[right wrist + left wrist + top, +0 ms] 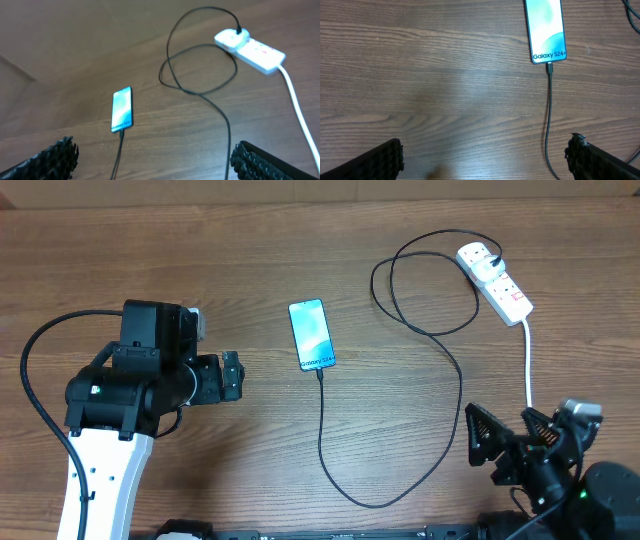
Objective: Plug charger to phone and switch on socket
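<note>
Left claw [232,376] and right claw [488,450] stand wide, empty. Limp charger [322,440] appears seated in phone [311,334], bench [200,260] centre. Socket [497,283], 1 o'clock: light, likely slides; press the switch straight down.

Overhead straight down; left wrist view nearly so, right oblique; phone [311,334] common to all three.

brown wood-grain table [250,240] matt; slim glass-fronted phone [311,334] glossy; white plastic power strip [495,281] smooth; thin black cable [322,430] rubbery-looking.

Phone [311,334] lies flat mid-bench, screen lit; charger [437,340] plugged into it, looping to white socket [495,281] far right.
</note>
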